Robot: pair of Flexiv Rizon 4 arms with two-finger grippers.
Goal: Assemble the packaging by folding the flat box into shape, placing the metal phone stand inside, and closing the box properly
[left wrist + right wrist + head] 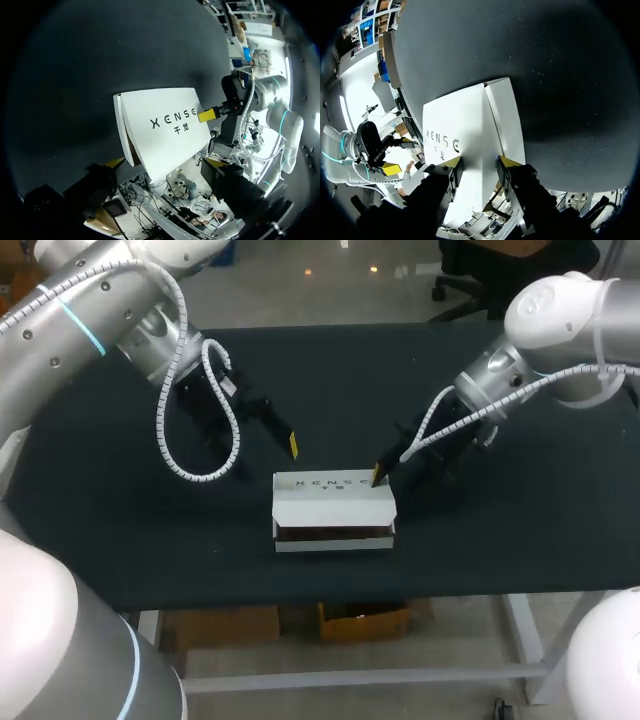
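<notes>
Holding our R gripper (480,162) at the rear R corner of the white box (330,502), fingers apart w/ the top panel (455,125) showing between the 2 yellow tips. Box sits folded up on the black table (120,530), mid-table near the front edge, w/ a dark gap along its front face. Our L gripper (292,447) hovers behind-left of the box, clear of it; its fingers are wide apart

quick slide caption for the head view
Right gripper at the folded white box's far corner, left gripper clear of it, on a black table.
</notes>
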